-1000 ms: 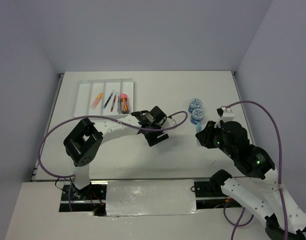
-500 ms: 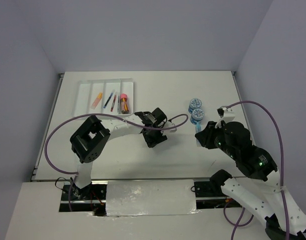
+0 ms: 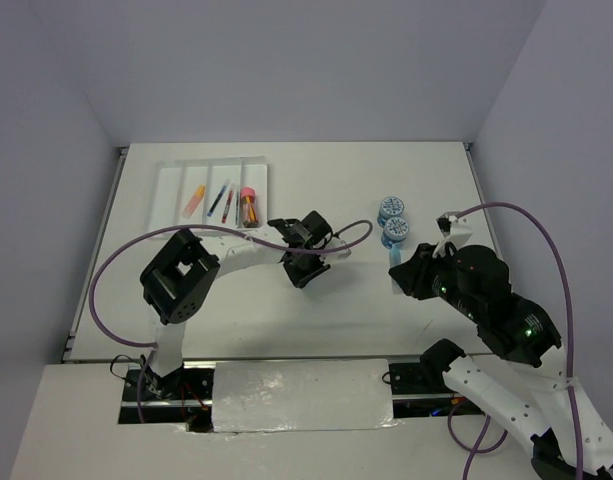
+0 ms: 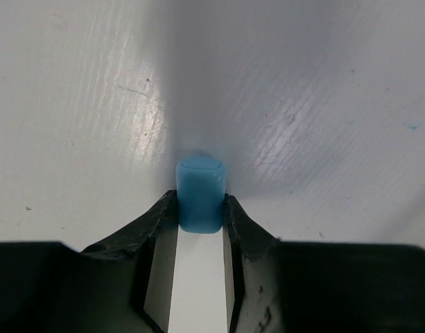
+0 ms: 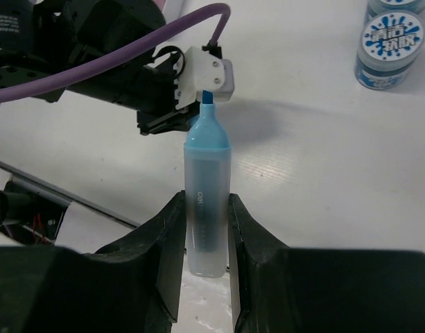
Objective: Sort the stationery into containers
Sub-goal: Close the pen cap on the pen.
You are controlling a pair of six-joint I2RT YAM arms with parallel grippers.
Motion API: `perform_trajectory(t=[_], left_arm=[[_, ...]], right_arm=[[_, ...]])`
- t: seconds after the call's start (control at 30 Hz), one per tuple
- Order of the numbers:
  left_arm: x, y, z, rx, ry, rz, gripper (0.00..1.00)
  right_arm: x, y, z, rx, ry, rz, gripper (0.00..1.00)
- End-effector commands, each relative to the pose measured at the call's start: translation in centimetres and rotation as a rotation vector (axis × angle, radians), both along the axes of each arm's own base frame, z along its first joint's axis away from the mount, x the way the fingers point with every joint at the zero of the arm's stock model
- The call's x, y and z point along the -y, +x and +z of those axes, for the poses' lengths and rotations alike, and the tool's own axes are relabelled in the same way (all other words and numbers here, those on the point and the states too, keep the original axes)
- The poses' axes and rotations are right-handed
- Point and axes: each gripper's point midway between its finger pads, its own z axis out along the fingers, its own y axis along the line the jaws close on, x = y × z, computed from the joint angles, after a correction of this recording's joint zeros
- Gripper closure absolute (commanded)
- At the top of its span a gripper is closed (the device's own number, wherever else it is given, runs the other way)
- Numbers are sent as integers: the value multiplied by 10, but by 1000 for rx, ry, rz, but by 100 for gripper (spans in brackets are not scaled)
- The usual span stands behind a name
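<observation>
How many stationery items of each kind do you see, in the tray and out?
Pens: 2
Blue-lidded tubs: 2
Orange highlighter: 1
Blue highlighter cap: 1
Pink-capped orange piece: 1
Pale blue highlighter: 1
Total: 8

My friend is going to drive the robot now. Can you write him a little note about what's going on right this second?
Left gripper: closed on the light-blue highlighter cap, down at the table surface.
Right gripper: closed on the pale blue tube.
Done: the orange highlighter, pens and pink-capped orange piece lie in the white tray.
Left: both held things need to go in the tray. The two blue-lidded tubs can stay on the table near the right arm.
</observation>
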Motion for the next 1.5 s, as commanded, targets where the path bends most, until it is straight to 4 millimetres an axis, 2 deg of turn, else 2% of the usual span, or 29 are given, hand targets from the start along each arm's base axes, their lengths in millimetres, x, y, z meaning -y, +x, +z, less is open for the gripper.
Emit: perform_trajectory(t=[0.0, 0.07, 0.1, 0.13, 0.17, 0.2, 0.23, 0.27, 0.3, 0.33, 0.37, 0.4, 0.53, 0.57, 0.6, 0.63, 0.67, 0.7, 0.73, 0.8, 0.87, 0.9, 0.97, 1.0, 1.1, 1.13, 1.23, 1.4, 1.47], left_arm=[[5, 16, 32, 66, -57, 81, 99], [8, 26, 51, 116, -125, 173, 100], [10, 30, 77, 161, -193, 203, 100], [11, 28, 87, 154, -245, 284, 100], [12, 36, 105, 208, -299, 328, 100], [7, 40, 136, 274, -356, 381, 100], [3, 40, 149, 275, -402, 480, 100], [-1, 42, 163, 297, -440, 538, 100], [-13, 45, 193, 367, -502, 621, 100], [-18, 43, 200, 342, -562, 746, 100], [-27, 38, 223, 351, -641, 821, 100], [-34, 35, 224, 308, -707, 968, 100], [-28, 7, 245, 81, -1009, 1136, 100], [-30, -3, 259, 34, -1102, 1170, 100], [-26, -8, 269, -58, -1209, 1237, 100], [-24, -14, 257, -101, -1227, 1231, 100], [-22, -22, 278, -128, -1328, 1171, 100], [-18, -27, 278, -144, -1381, 1108, 100], [-10, -35, 305, -187, -1500, 1007, 100], [-5, -54, 334, -221, -1614, 843, 100], [-5, -72, 349, -206, -1697, 682, 100], [-10, -89, 377, -202, -1805, 549, 100], [-15, -101, 380, -205, -1857, 475, 100], [-22, -111, 396, -187, -1925, 404, 100], [-29, -129, 404, -178, -1978, 294, 100], [-34, -140, 412, -165, -2021, 223, 100], [-35, -153, 422, -154, -2038, 140, 100], [-31, -162, 425, -105, -2007, 116, 100], [-27, -156, 419, -89, -1965, 172, 100]], right_arm=[[-18, -2, 18, 70, 56, 104, 95], [-28, -3, 7, 56, 66, 156, 96], [-35, 0, 8, 71, 85, 179, 96], [-45, -3, -7, 40, 96, 231, 96], [-51, -4, -11, 39, 110, 262, 96], [-58, -2, -7, 69, 139, 287, 96], [-67, -8, -16, 54, 163, 346, 97], [-73, -12, -15, 71, 191, 385, 97], [-80, -14, -8, 124, 249, 418, 97], [-85, -18, -4, 148, 291, 449, 97], [-91, -29, 3, 173, 345, 514, 97], [-101, -31, 6, 200, 424, 552, 97], [-129, -52, 9, 201, 631, 707, 99], [-138, -52, 3, 164, 640, 701, 100], [-144, -55, 6, 176, 656, 726, 100], [-150, -60, 9, 182, 667, 760, 100], [-158, -70, 16, 185, 705, 834, 100], [-161, -75, 20, 184, 728, 864, 100], [-163, -77, 24, 185, 750, 884, 100], [-165, -79, 33, 190, 793, 909, 100], [-165, -86, 48, 220, 835, 954, 100], [-165, -90, 53, 227, 851, 971, 100], [-164, -97, 66, 242, 889, 1003, 100], [-165, -99, 68, 242, 895, 1015, 100], [-165, -109, 82, 271, 917, 1046, 100], [-166, -110, 85, 270, 915, 1044, 100], [-162, -110, 94, 306, 912, 1011, 100], [-158, -94, 109, 351, 866, 892, 100], [-156, -91, 119, 386, 846, 874, 100]])
